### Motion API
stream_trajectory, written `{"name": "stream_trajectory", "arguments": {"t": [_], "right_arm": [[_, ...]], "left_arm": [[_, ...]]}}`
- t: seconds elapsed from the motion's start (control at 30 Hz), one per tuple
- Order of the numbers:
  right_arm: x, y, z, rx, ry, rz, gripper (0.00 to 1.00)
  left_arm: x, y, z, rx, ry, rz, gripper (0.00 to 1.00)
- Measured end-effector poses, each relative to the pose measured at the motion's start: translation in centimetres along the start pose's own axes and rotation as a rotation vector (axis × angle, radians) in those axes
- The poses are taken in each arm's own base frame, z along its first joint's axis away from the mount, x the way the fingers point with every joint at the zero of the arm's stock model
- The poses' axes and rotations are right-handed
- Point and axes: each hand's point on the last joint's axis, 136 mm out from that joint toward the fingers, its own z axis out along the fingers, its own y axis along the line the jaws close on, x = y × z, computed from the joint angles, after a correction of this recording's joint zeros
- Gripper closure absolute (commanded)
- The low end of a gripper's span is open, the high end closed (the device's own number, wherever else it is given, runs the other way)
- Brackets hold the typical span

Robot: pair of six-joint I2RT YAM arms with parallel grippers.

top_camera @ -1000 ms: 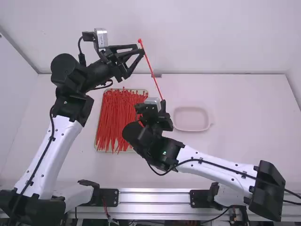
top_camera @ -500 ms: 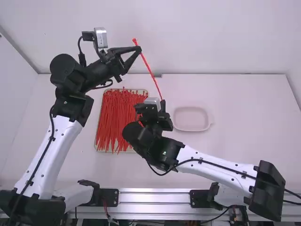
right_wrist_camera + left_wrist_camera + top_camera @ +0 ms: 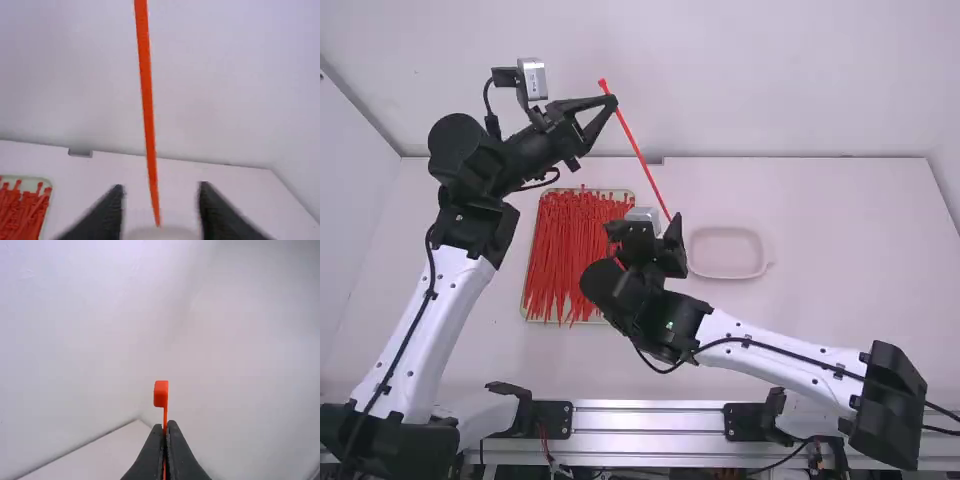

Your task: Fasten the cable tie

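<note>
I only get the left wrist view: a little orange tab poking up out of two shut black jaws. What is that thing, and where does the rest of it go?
Observer: That tab is the head of a cable tie. Its long strap slants down from the left gripper to the right gripper.
Operator: Is that second one holding it too?
Observer: No. Its jaws stand open, with the strap's tip hanging between them and a gap on either side.
Operator: And is there anything on the table below?
Observer: A tray heaped with spare ties lies under the left arm.
</note>
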Motion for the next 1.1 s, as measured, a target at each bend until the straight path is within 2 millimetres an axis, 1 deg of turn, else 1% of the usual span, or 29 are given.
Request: {"name": "stream_trajectory", "arguments": {"t": [0.03, 0.07, 0.1, 0.13, 0.17, 0.27, 0.33, 0.4, 0.43, 0.5, 0.53, 0.57, 0.6, 0.7, 0.73, 0.83, 0.93, 1.0, 1.1], "right_arm": [[0.2, 0.4, -0.2, -0.021, 0.002, -0.017, 0.17], [0.2, 0.6, -0.3, -0.031, 0.002, -0.027, 0.14], [0.3, 1.1, -0.8, -0.057, 0.001, -0.035, 0.01], [0.4, 1.3, -1.0, -0.069, 0.000, -0.045, 0.01], [0.4, 2.0, -1.8, -0.102, -0.006, -0.057, 0.01], [0.2, 2.9, -3.6, -0.160, -0.026, -0.077, 0.01], [-0.4, 2.9, -5.1, -0.202, -0.047, -0.082, 0.01], [-1.0, 2.6, -6.0, -0.230, -0.060, -0.074, 0.01], [-1.8, 1.9, -6.5, -0.260, -0.070, -0.061, 0.01], [-2.6, 0.9, -6.7, -0.296, -0.079, -0.044, 0.01], [-3.6, -0.3, -6.7, -0.348, -0.089, -0.030, 0.01], [-4.1, -1.0, -6.6, -0.379, -0.095, -0.022, 0.01], [-4.3, -1.4, -6.6, -0.393, -0.098, -0.021, 0.00], [-5.3, -4.3, -6.0, -0.501, -0.120, -0.005, 0.01], [-5.4, -4.5, -6.0, -0.510, -0.121, -0.003, 0.01], [-5.6, -6.9, -5.2, -0.594, -0.135, 0.023, 0.01], [-5.5, -8.4, -4.6, -0.673, -0.142, 0.044, 0.01], [-5.5, -9.1, -4.4, -0.738, -0.152, 0.063, 0.01], [-5.6, -9.5, -4.3, -0.820, -0.168, 0.087, 0.01]], "left_arm": [[0.1, 0.3, 0.0, -0.013, 0.003, -0.001, 0.99], [0.2, 0.5, -0.1, -0.021, 0.005, 0.000, 0.98], [0.3, 1.0, -0.2, -0.041, 0.008, 0.002, 0.99], [0.3, 1.2, -0.2, -0.049, 0.011, 0.004, 0.99], [0.6, 1.8, -0.4, -0.072, 0.020, 0.006, 0.99], [1.1, 2.8, -0.7, -0.104, 0.045, 0.013, 0.98], [1.4, 3.2, -1.0, -0.114, 0.062, 0.028, 0.99], [1.6, 3.2, -1.1, -0.106, 0.075, 0.040, 0.99], [1.8, 3.0, -1.2, -0.088, 0.089, 0.053, 0.99], [2.2, 2.5, -1.2, -0.056, 0.111, 0.072, 0.98], [2.8, 1.9, -1.2, -0.017, 0.139, 0.089, 0.99], [3.1, 1.6, -1.3, 0.002, 0.153, 0.097, 0.99], [3.3, 1.5, -1.3, 0.013, 0.161, 0.101, 0.99], [4.2, 0.6, -1.5, 0.072, 0.202, 0.125, 0.98], [4.3, 0.5, -1.5, 0.081, 0.207, 0.127, 0.98], [4.6, -0.2, -1.7, 0.126, 0.225, 0.143, 0.98], [4.7, -1.1, -1.8, 0.175, 0.229, 0.164, 0.98], [4.6, -1.8, -1.9, 0.216, 0.230, 0.180, 0.99], [4.6, -2.6, -2.1, 0.261, 0.234, 0.196, 0.98]]}}
